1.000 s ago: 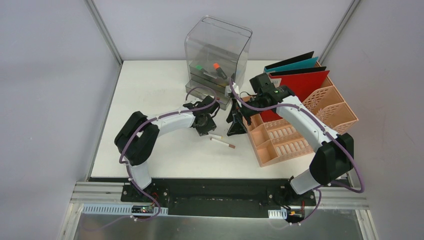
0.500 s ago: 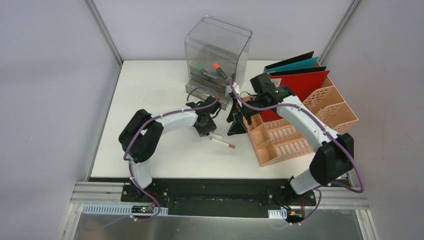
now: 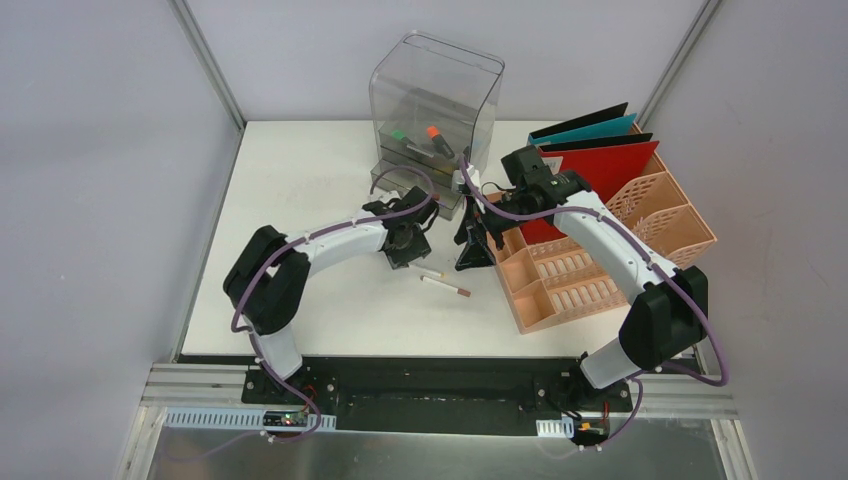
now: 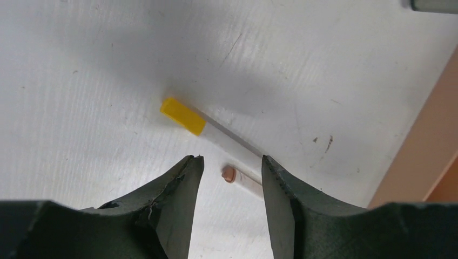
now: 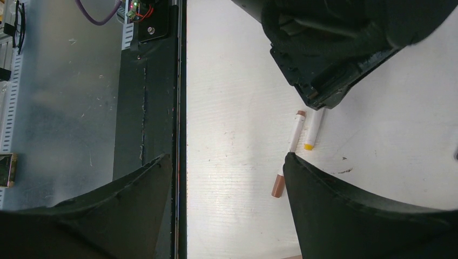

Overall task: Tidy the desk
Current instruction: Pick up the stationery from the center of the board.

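Note:
On the white desk (image 3: 300, 200) lie two white markers side by side. One has a yellow cap (image 4: 183, 116) and the other a brown cap (image 5: 278, 186); in the top view they are the yellow marker (image 3: 430, 272) and the brown marker (image 3: 447, 287). My left gripper (image 4: 232, 164) hangs open just above them, with the brown marker's butt end (image 4: 229, 174) showing between its fingertips and nothing gripped. My right gripper (image 3: 470, 255) stands open beside the rack, just right of the markers, and holds nothing.
A clear grey drawer box (image 3: 430, 110) with markers inside stands at the back centre. A peach lattice file rack (image 3: 600, 260) with red and teal folders (image 3: 600, 165) fills the right side. The desk's black front edge (image 5: 181, 108) runs past my right gripper.
The left arm's elbow has swung a little to the left and its gripper has shifted slightly over the markers. The right arm and both markers have not moved.

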`<action>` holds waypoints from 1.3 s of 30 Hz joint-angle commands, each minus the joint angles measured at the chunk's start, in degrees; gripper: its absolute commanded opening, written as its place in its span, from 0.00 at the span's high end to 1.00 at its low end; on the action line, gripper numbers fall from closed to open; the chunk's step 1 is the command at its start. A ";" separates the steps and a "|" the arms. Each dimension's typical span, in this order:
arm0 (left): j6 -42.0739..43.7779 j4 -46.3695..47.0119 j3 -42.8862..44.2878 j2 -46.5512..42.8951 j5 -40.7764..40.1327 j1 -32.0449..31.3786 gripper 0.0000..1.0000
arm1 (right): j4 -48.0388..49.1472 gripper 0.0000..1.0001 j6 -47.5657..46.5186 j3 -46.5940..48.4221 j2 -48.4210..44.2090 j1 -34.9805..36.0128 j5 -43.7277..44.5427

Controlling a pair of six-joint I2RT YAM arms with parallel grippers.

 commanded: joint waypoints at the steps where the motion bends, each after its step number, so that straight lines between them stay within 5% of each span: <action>1: -0.34 -0.41 -1.46 -5.48 -1.13 -0.48 0.52 | 0.34 0.21 -1.56 0.15 -2.95 -0.23 -1.79; 25: -2.30 -7.58 9.26 8.98 2.58 -0.39 0.54 | 0.18 0.21 -1.54 0.19 -3.20 -0.61 -1.99; 36: -2.58 -7.86 8.99 9.52 1.28 -0.39 0.64 | 0.12 0.21 -1.59 0.08 -3.21 -0.83 -2.14; 39: -2.45 -7.83 9.39 9.99 1.63 -0.38 0.77 | 0.16 0.21 -1.60 0.12 -3.22 -0.76 -2.15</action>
